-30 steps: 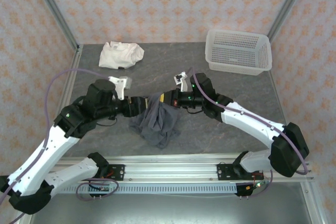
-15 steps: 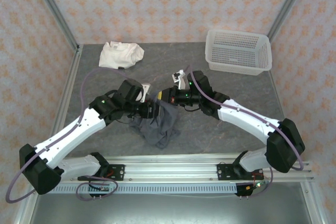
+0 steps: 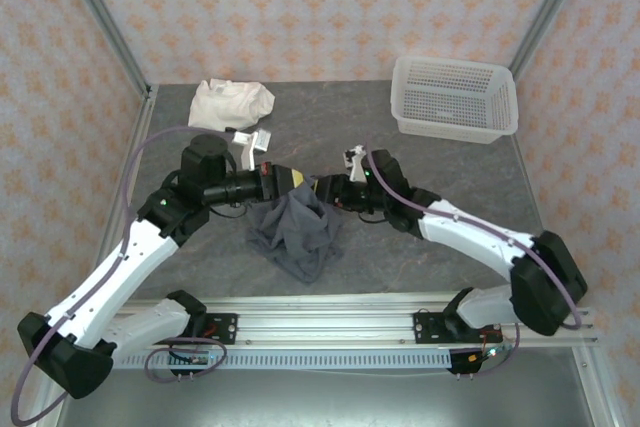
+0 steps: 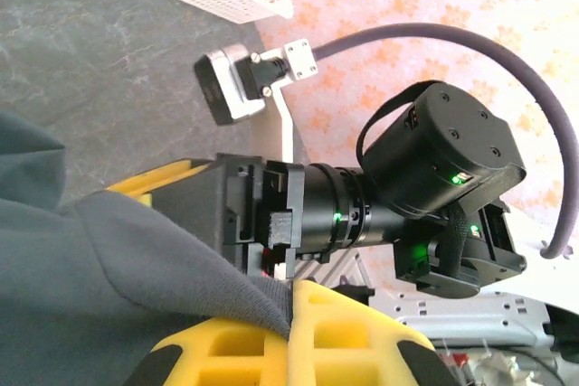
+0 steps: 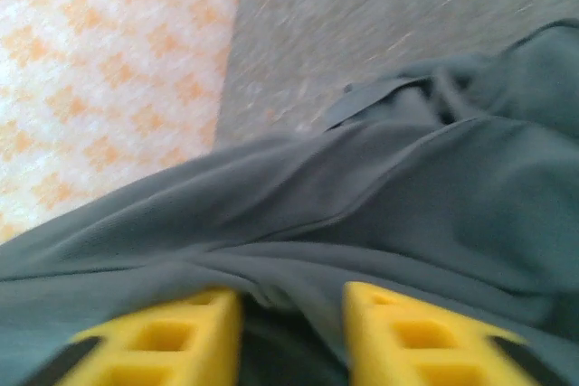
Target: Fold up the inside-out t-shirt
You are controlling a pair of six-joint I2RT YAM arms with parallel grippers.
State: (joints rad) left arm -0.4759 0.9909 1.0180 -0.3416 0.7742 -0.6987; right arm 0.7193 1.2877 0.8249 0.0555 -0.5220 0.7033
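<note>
Watching from above, we see the t-shirt [image 3: 295,232] bunched in a dark heap mid-table [image 3: 440,217], its top edge drawn up to where both arms meet nose to nose. On the wrist view the left gripper [image 4: 291,300] is clamped tight, yellow fingers pressed together on a fold of grey cloth. The right gripper [image 5: 291,303] has its fingers parted, cloth lying across the gap. Far back, a white garment [image 3: 232,104] sits left and a basket [image 3: 455,97] right, both well apart from the shirt.
</note>
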